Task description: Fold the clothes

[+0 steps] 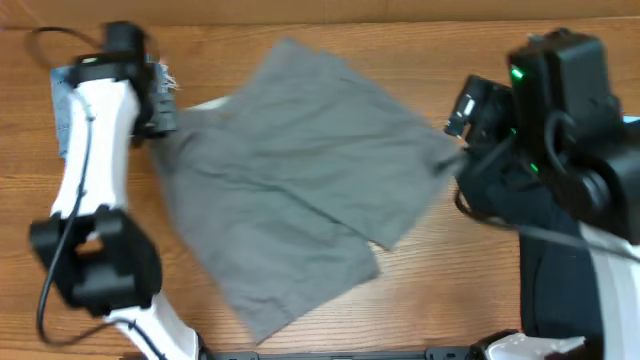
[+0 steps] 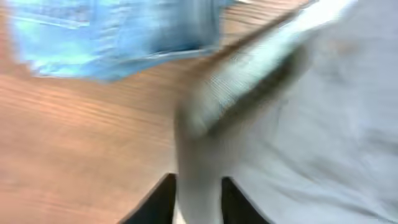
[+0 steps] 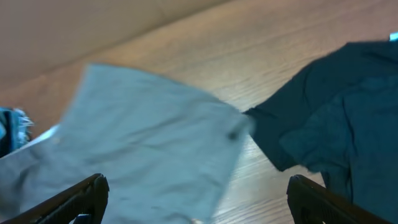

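Left gripper (image 2: pixel 198 200) straddles the left edge of the grey shorts (image 1: pixel 300 180), cloth between its jaws; the blur hides whether it pinches. Right gripper (image 3: pixel 199 196) hangs at their right corner, jaws wide apart.

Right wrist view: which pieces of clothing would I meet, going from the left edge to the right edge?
blue denim shorts → grey shorts → black T-shirt
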### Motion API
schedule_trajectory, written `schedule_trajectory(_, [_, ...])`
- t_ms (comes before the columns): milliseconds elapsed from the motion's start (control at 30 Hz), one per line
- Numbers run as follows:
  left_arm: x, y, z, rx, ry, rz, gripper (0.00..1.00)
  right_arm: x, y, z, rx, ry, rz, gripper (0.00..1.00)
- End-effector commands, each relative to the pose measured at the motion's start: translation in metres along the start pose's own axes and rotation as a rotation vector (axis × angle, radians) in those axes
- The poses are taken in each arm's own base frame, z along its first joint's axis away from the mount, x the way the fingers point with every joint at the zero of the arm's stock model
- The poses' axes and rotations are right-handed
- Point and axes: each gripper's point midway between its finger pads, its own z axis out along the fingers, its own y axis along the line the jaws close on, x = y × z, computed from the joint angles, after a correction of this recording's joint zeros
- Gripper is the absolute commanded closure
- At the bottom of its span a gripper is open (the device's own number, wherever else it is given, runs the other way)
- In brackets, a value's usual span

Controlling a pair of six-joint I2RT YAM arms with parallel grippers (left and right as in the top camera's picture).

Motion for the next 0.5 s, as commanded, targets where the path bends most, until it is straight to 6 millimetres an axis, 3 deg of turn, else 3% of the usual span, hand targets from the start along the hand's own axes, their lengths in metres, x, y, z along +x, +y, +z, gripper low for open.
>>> schedule_trajectory(0, [0.001,-0.004,-0.024,0.012,-0.04,0.023,0.59,0.001,0.004,0.026,0.014,0.073,0.032,0.05])
schedule_trajectory(167, [0.0,-0.018,-0.033,0.05,-0.066,0.06,0.55,0.009,0.011,0.063,0.014,0.196,0.016,0.05])
schedule_trajectory(300, [0.003,-0.032,-0.034,0.083,-0.057,0.089,0.69,0.021,0.012,0.091,0.029,0.304,0.012,0.04])
schedule_trajectory(467, [0.006,-0.045,-0.045,0.127,-0.071,0.135,0.7,0.048,0.005,0.143,0.108,0.435,0.001,0.15])
